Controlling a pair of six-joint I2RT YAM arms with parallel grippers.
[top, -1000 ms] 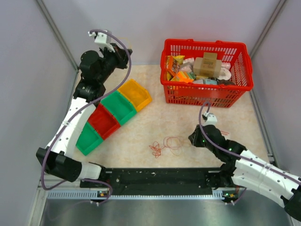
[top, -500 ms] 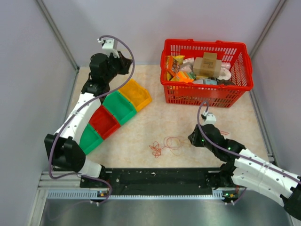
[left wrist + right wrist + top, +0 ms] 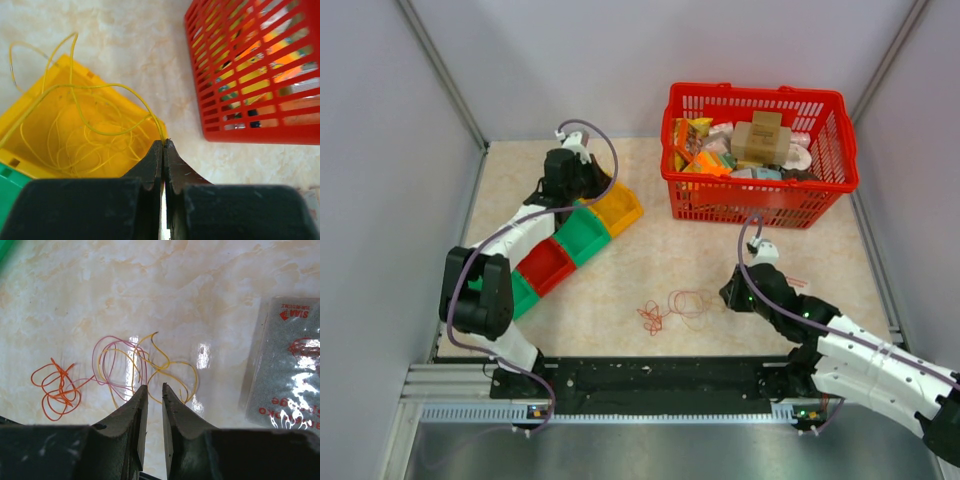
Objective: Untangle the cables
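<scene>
The cables [image 3: 670, 308] lie as a small loose tangle on the table in front of the right arm. In the right wrist view the tangle has orange loops [image 3: 55, 390], pink loops [image 3: 117, 365] and a yellow wire [image 3: 170, 370]. My right gripper [image 3: 154, 386] hovers just near of them, with its jaws a narrow gap apart and empty. My left gripper [image 3: 164, 142] is shut on a thin yellow wire [image 3: 100, 87]. That wire loops down into the yellow bin [image 3: 45, 115]. In the top view the left gripper [image 3: 598, 190] is over the yellow bin [image 3: 620, 208].
A row of green [image 3: 575, 230], red [image 3: 545, 262] and green bins runs diagonally at the left. A red basket [image 3: 760, 205] full of goods stands at the back right and also shows in the left wrist view [image 3: 250, 75]. A grey packet [image 3: 287, 360] lies right of the tangle.
My left arm has swung down and to the right, from raised at the back left to low over the yellow bin. The right arm and the tangle have not moved.
</scene>
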